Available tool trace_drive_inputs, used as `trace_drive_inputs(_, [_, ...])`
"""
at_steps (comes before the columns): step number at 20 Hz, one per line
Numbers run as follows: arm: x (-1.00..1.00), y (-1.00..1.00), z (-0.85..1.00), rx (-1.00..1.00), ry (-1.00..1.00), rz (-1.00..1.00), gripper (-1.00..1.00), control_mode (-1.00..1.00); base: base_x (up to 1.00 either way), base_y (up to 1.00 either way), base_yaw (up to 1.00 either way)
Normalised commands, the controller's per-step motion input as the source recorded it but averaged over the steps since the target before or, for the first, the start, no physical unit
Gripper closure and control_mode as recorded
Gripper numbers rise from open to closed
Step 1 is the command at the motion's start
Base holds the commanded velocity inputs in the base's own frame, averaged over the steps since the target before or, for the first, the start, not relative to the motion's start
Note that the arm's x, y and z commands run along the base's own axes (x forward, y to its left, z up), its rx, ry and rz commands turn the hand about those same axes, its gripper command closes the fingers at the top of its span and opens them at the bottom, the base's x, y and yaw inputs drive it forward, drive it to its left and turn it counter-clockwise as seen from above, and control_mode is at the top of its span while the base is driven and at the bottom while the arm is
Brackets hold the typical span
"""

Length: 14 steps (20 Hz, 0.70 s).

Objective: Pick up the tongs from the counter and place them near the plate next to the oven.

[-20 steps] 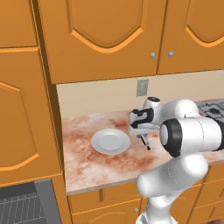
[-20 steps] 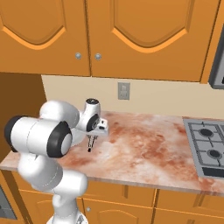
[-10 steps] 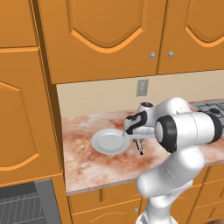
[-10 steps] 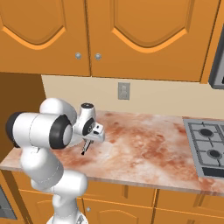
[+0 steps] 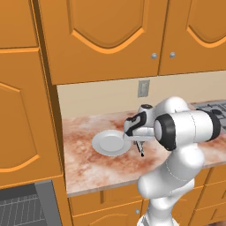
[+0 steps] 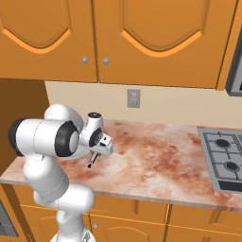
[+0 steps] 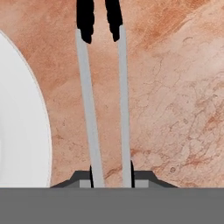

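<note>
My gripper (image 5: 137, 141) is shut on the tongs (image 5: 141, 149), two thin grey metal arms with black ends that point down at the marbled worktop (image 5: 92, 167). In the hand view both arms of the tongs (image 7: 89, 109) run up from my gripper (image 7: 110, 177), which clamps them near their joined end. The white plate (image 5: 111, 142) lies just left of the tongs, and its rim (image 7: 41, 131) fills the left of the hand view. From the right base view the tongs (image 6: 93, 159) hang below the gripper (image 6: 97, 152). The oven (image 5: 24, 207) sits at the lower left. The counter is in view.
Stove burners (image 6: 224, 158) take up the right end of the worktop. A wall outlet (image 6: 133, 98) is on the backsplash under orange upper cabinets (image 5: 106, 39). A tall orange cabinet (image 5: 26, 110) bounds the worktop on the left. Bare stone (image 6: 156, 160) lies between the gripper and the burners.
The arm has swung left and a little down, carrying the tongs closer to the plate and the worktop. The grip stayed shut.
</note>
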Motion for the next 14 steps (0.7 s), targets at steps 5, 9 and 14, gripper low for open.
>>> trace_drive_inputs(5, [0.00,0.00,-0.27,0.00,0.00,-0.04,-1.00,-1.00,0.00,0.00,0.00])
trace_drive_inputs(9, [0.00,0.00,-0.20,0.01,0.00,-0.03,-1.00,-1.00,0.00,0.00,0.00])
trace_drive_inputs(14, [-0.34,-0.02,0.06,0.07,-0.05,-0.06,-1.00,-1.00,0.00,0.00,0.00])
